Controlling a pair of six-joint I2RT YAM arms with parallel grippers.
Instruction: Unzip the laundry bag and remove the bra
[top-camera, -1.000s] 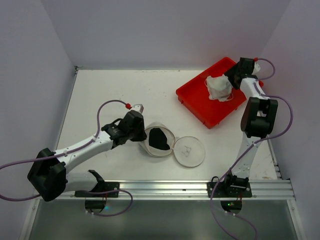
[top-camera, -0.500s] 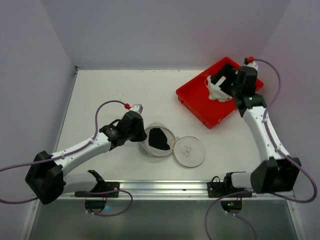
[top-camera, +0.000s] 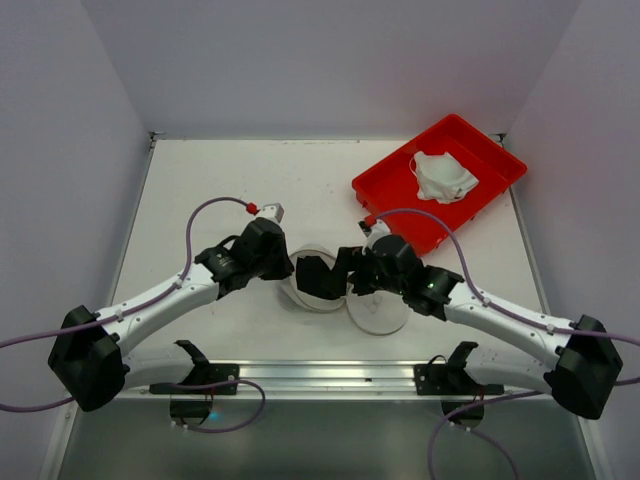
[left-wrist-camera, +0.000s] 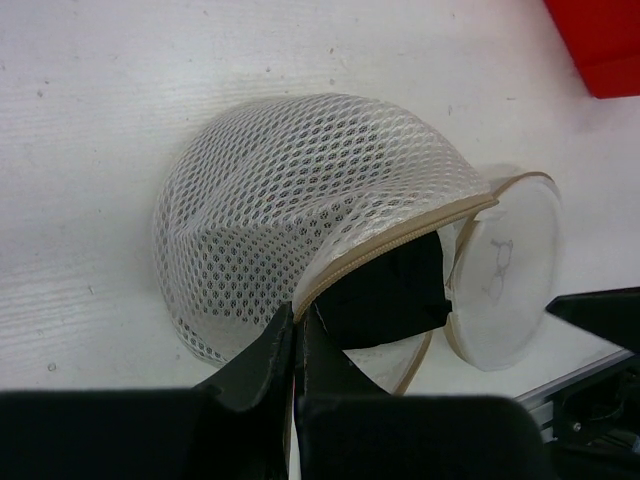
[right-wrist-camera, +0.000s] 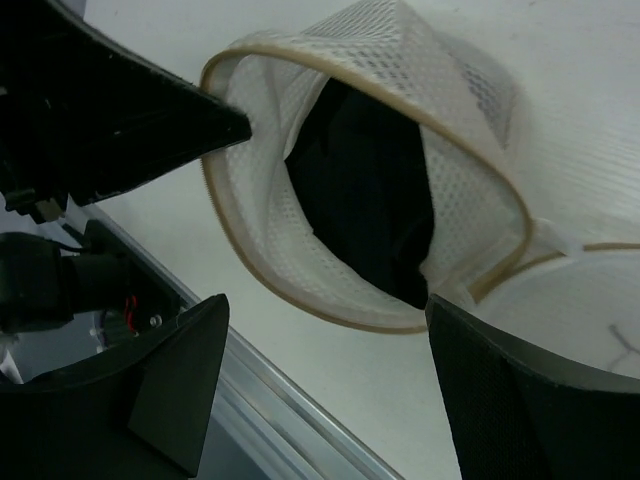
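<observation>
Marking: 1 small outline bra icon (left-wrist-camera: 497, 268) on the round flat end (left-wrist-camera: 520, 230), which lies flat on the table beside the bag's mouth.

Laundry bag (left-wrist-camera: 300, 190): white mesh, tan zipper trim, mouth unzipped, black bra (left-wrist-camera: 385, 295) showing inside. It lies on its side, left of the red tray (top-camera: 395, 215) and nearer the arm bases.

Left gripper (left-wrist-camera: 298, 318) is clamped on the zipper rim. Right gripper (right-wrist-camera: 328, 300) faces the mouth, jaws spread wide, holding nothing. A white garment (top-camera: 443, 177) lies in the red tray.

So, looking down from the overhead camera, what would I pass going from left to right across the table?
Left end effector → laundry bag → red tray, with a white garment lying in it.
</observation>
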